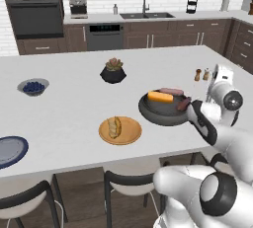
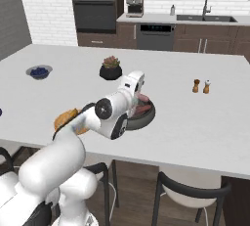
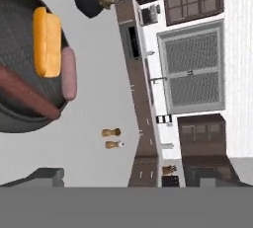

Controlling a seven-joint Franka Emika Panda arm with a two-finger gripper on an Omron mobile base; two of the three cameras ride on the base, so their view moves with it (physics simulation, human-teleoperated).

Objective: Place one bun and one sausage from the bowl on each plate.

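Bowl [image 1: 158, 111] on white island counter [image 1: 69, 108], holding yellow bun [image 1: 160, 96] and two sausages [image 1: 171, 92] (one pinkish, one darker). Orange plate [image 1: 129, 134] just left-front of bowl, carrying bun piece [image 1: 115, 126]. Blue plate [image 1: 10, 151] far left of bowl. Gripper at bowl's right rim, jaws released, nothing held.

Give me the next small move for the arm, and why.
Probably lower the open end effector onto a sausage in the bowl. The orange plate already has a bun but no sausage, and the blue plate is bare. The bowl holds another bun and two sausages, and the end effector sits at the bowl's right rim, holding nothing.
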